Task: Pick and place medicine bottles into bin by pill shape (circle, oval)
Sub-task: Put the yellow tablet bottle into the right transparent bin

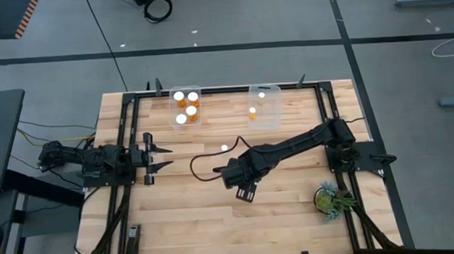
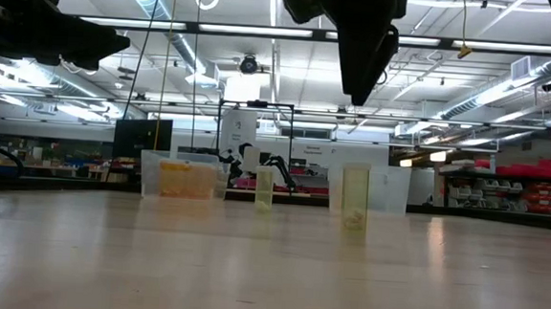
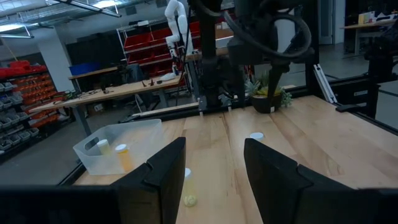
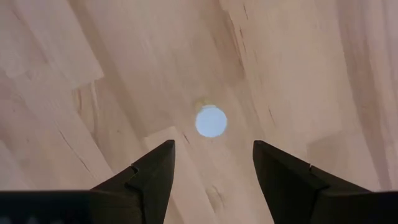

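One orange bottle stands upright on the table, straight below my right gripper. It shows in the low view, and its round white cap shows beyond the fingers in the right wrist view. My right gripper is open, points down, well above that cap, and hides the bottle in the high view. A second bottle stands farther back between the bins. My left gripper is open and empty at the table's left.
The far left clear bin holds several bottles. The far right clear bin holds two. A green plant stands at the near right. A black cable loops above the table from my right arm.
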Action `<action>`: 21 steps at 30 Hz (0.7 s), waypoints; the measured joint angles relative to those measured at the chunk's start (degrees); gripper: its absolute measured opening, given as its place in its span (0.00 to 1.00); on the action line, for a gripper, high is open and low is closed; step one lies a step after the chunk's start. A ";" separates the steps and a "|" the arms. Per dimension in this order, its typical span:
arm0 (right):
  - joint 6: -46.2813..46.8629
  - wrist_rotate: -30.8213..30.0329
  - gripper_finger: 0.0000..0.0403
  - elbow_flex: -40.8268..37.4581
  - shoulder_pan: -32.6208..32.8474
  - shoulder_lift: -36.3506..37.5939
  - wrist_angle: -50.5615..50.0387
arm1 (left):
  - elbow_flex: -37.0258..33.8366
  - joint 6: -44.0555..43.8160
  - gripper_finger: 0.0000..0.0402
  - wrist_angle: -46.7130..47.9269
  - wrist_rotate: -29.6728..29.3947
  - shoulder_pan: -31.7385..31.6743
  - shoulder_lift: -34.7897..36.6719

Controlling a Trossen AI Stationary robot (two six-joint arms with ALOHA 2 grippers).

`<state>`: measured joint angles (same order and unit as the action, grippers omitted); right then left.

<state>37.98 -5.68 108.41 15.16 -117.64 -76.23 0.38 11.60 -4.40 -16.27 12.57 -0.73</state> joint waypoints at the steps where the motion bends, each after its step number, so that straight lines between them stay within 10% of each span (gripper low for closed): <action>1: 0.01 0.27 0.55 -0.62 -0.02 0.00 0.88 | 0.00 -0.02 0.43 0.00 0.00 -0.01 0.00; 21: 0.39 1.05 0.55 -11.01 -0.02 0.00 9.19 | 0.00 -0.01 0.43 -0.01 0.00 0.00 0.00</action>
<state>38.37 -4.63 97.40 15.14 -117.64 -67.03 0.38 11.58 -4.40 -16.27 12.57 -0.73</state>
